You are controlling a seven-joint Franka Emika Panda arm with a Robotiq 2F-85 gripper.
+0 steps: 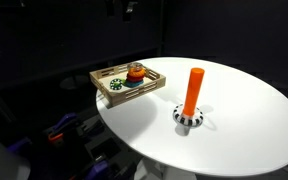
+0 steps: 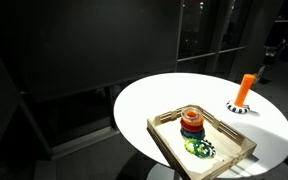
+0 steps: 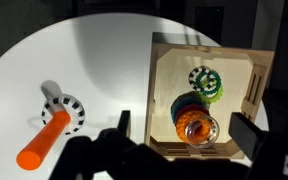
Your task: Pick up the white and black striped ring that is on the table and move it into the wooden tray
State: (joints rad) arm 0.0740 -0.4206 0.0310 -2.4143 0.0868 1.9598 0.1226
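The white and black striped ring (image 3: 202, 77) lies flat inside the wooden tray (image 3: 156, 90), on top of a green ring (image 3: 215, 90). It shows in both exterior views (image 1: 117, 85) (image 2: 199, 149), as does the tray (image 1: 154, 87) (image 2: 164, 143). My gripper (image 3: 187, 135) is open and empty. It hangs above the tray's near end, with its two dark fingers well above a stack of coloured rings (image 3: 191, 118). I can only faintly make out the gripper in the dark exterior views.
An orange upright cylinder (image 1: 192, 90) (image 2: 245, 88) (image 3: 42, 142) stands on the round white table (image 1: 244, 130), with another striped ring (image 1: 187, 118) (image 3: 64, 108) round its foot. The ring stack (image 1: 134, 72) (image 2: 191, 122) stands in the tray. The surroundings are dark.
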